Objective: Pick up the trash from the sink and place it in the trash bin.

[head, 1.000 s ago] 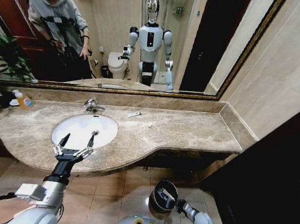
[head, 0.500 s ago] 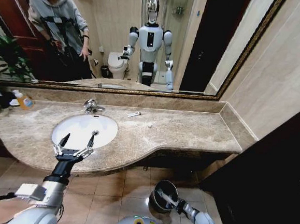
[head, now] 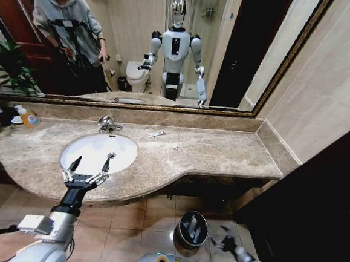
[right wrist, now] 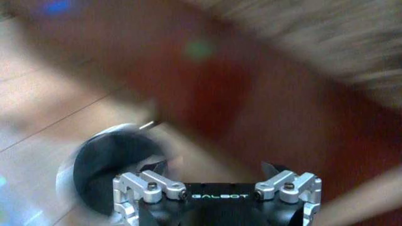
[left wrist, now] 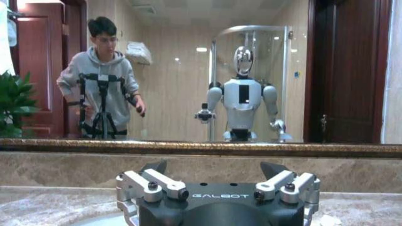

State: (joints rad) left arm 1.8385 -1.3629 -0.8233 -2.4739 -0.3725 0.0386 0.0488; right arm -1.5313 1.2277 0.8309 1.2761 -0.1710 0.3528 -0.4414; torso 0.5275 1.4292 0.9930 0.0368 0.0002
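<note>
While your left pincer (head: 89,168) hovers spread over the sink (head: 99,152), the packet (head: 156,133) on the table (head: 222,153) looks light and flat; pinch its edge.

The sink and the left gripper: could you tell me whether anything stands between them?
Nothing visible does. The left gripper, open, hovers at the near rim of the sink, and the bowl beneath it looks bare. A small white packet lies on the counter behind the basin, off to the side.
</note>
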